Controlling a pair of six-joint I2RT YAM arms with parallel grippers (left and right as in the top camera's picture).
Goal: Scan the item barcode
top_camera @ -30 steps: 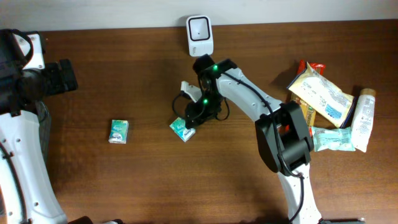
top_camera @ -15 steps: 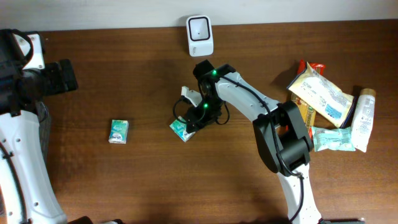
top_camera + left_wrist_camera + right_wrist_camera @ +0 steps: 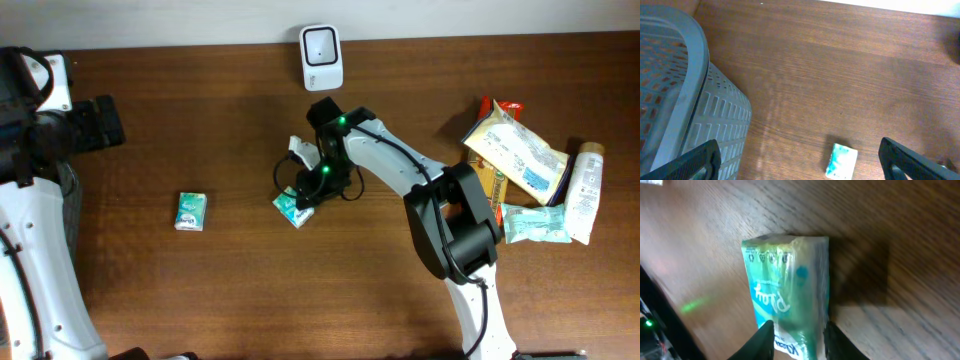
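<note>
A soft green plastic-wrapped pack (image 3: 787, 285) with white script lettering lies on the dark wooden table (image 3: 900, 215), running from the centre down to 6 o'clock. At 6 o'clock the right gripper (image 3: 799, 342) straddles its lower end, one black fingertip (image 3: 761, 341) on each side; whether they press it cannot be told. The pack's shadow (image 3: 860, 275) falls at 3 o'clock. A blurred green glint (image 3: 692, 305) sits at 9 o'clock.
</note>
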